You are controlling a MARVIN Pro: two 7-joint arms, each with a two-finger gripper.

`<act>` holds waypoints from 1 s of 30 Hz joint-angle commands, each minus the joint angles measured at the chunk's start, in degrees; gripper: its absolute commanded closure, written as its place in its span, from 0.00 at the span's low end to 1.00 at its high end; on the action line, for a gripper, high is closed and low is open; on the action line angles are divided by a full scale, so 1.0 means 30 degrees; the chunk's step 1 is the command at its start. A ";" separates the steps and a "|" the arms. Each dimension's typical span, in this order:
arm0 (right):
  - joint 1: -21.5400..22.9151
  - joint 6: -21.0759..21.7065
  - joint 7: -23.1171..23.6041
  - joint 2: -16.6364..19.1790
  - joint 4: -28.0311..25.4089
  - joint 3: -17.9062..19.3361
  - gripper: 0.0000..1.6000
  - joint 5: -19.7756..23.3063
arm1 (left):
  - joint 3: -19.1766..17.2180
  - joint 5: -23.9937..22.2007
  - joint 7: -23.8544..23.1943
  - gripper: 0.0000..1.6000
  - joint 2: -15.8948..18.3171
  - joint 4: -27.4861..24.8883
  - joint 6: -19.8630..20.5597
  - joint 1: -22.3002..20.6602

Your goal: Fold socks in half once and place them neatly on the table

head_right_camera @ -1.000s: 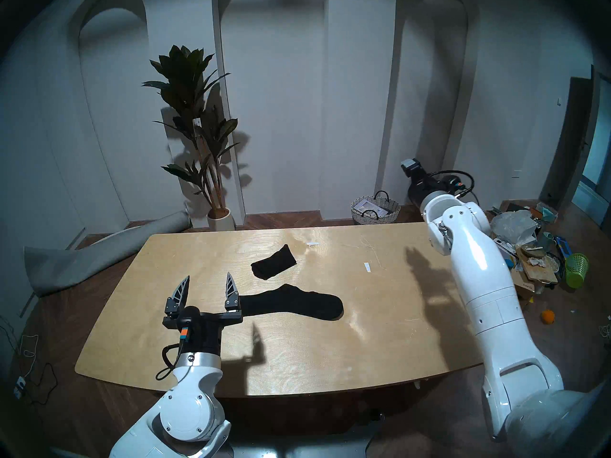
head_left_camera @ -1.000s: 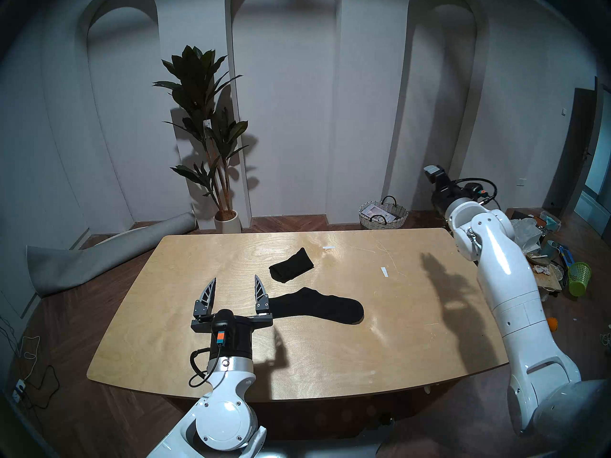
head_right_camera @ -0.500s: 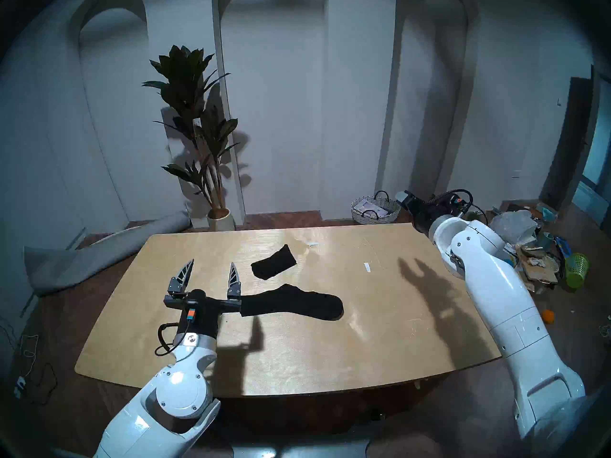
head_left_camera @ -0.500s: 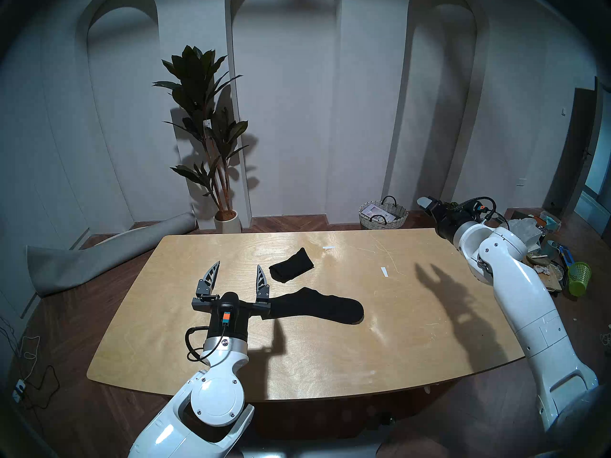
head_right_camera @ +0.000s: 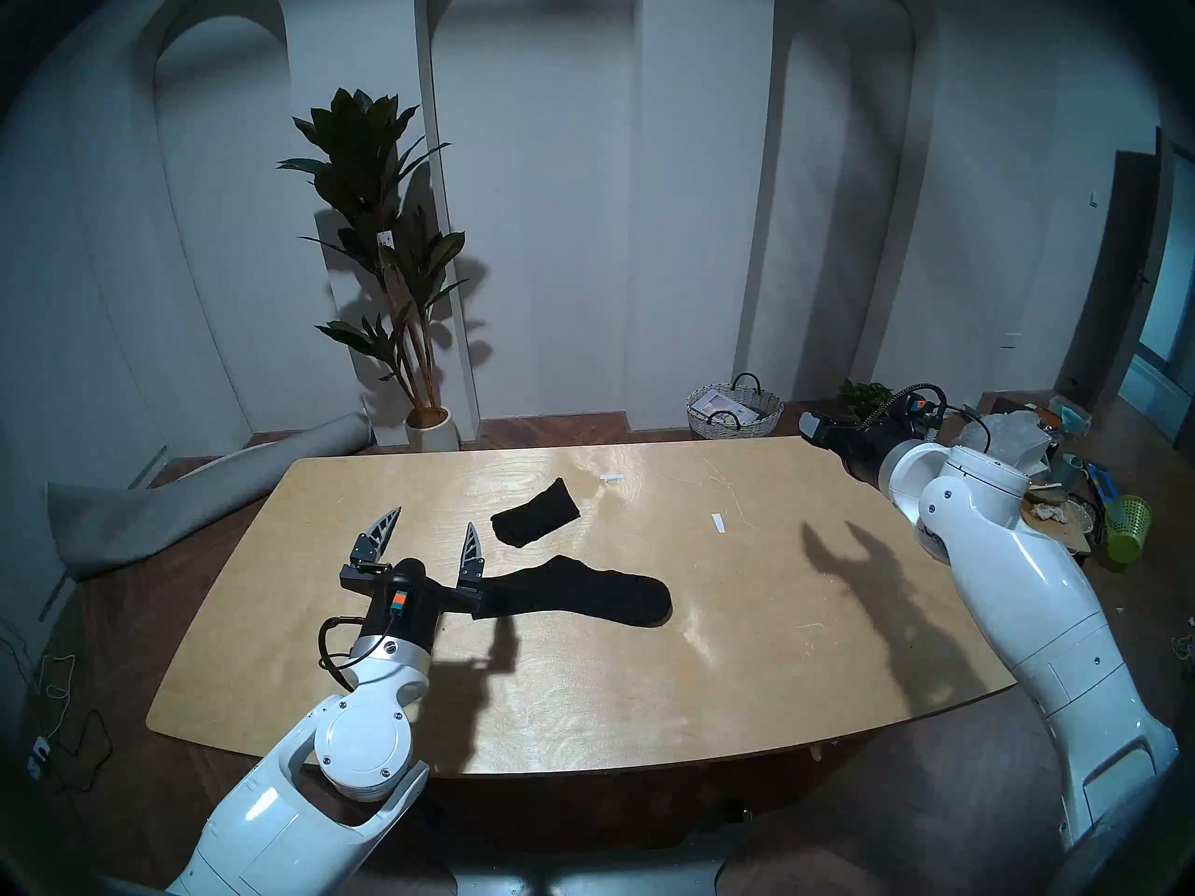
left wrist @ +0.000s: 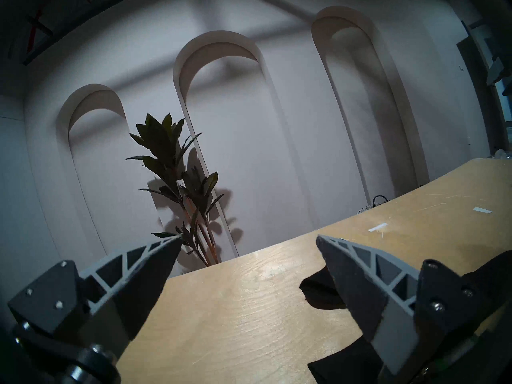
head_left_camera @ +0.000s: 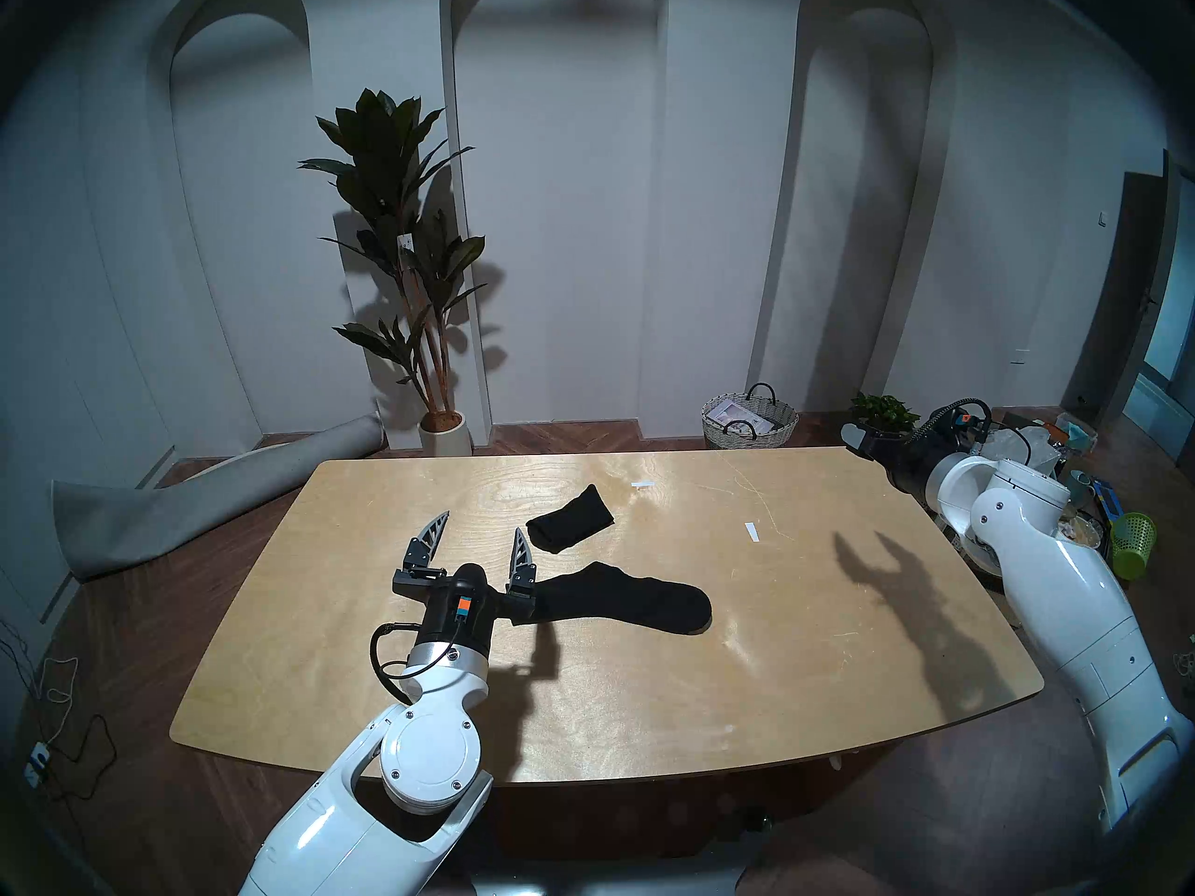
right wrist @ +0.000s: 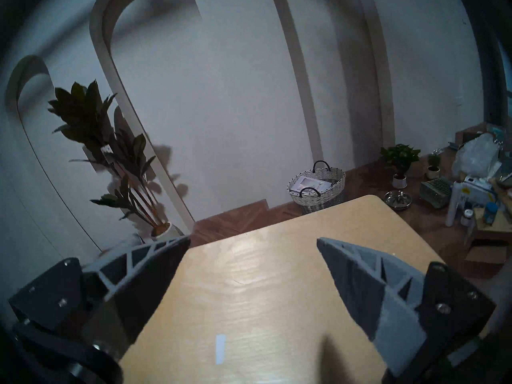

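Two black socks lie on the light wood table (head_left_camera: pixel 646 713). One sock (head_left_camera: pixel 569 520) is folded, at mid-table toward the back; it also shows in the head right view (head_right_camera: pixel 534 512). The other sock (head_left_camera: pixel 634 600) lies flat and full length in front of it. My left gripper (head_left_camera: pixel 482 523) is open and empty above the table, just left of both socks, and its right finger base hides the flat sock's left end. In the left wrist view (left wrist: pixel 249 236) the folded sock (left wrist: pixel 315 292) shows behind the right finger. My right gripper (right wrist: pixel 253 238) is open and empty over the table's far right corner (head_left_camera: pixel 852 433).
Two white tape strips (head_left_camera: pixel 750 531) (head_left_camera: pixel 643 485) lie on the table. On the floor behind it are a wicker basket (head_left_camera: pixel 749 416), a tall potted plant (head_left_camera: pixel 414 261) and a rolled grey mat (head_left_camera: pixel 194 507). Clutter and a green bin (head_left_camera: pixel 1131 545) sit on the right.
My left gripper moved forward and right toward the socks, staying open. My right arm swung down and outward, and its gripper dropped from raised to the table's far right corner.
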 commanded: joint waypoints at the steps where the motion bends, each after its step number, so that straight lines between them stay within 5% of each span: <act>1: -0.1483 0.0416 0.0655 0.2058 -0.1092 0.0783 0.00 -0.1170 | -0.0308 -0.1797 -0.0451 0.00 -0.0920 -0.1143 0.0263 -0.0512; 15: -0.3706 0.0859 0.2071 0.4095 -0.1549 0.1547 0.00 -0.2809 | -0.2258 -0.8343 -0.0584 0.00 -0.2927 -0.2314 0.0894 0.0643; 30: -0.4898 -0.1264 0.4418 0.4873 -0.1037 0.2668 0.00 -0.4375 | -0.4059 -1.5969 -0.0864 0.00 -0.5470 -0.2818 0.0573 0.2049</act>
